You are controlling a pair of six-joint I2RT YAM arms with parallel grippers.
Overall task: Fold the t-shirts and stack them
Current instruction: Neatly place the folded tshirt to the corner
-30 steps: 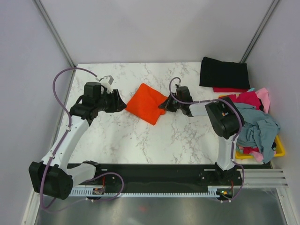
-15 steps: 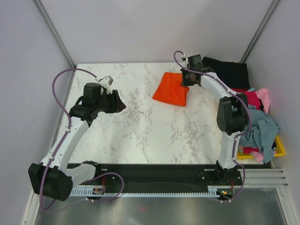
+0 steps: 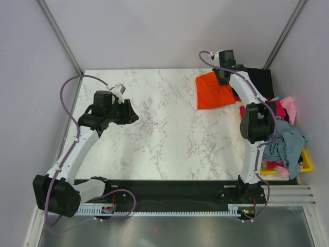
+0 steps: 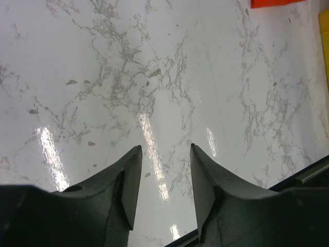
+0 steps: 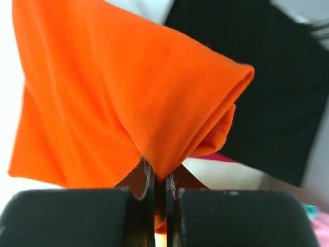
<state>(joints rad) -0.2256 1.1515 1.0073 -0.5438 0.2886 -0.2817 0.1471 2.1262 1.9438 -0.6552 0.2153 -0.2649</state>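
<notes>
My right gripper (image 3: 223,78) is shut on the folded bright orange t-shirt (image 3: 212,91) and holds it at the far right of the table, next to the folded black t-shirt (image 3: 257,77). In the right wrist view the orange shirt (image 5: 128,98) hangs pinched between the shut jaws, with the black shirt (image 5: 277,87) behind it. A red shirt edge (image 3: 267,99) shows under the black one. My left gripper (image 3: 129,112) is open and empty over the left of the table; in the left wrist view its fingers (image 4: 131,180) stand apart above bare marble.
A yellow bin (image 3: 306,162) at the right edge holds a heap of pink, red and grey-blue shirts (image 3: 285,141). The marble table top (image 3: 164,139) runs to a black rail at the near edge. Grey walls enclose the back and sides.
My right gripper has carried the orange shirt from the table's middle up and right to the far right, beside the black shirt. The left arm has hardly moved.
</notes>
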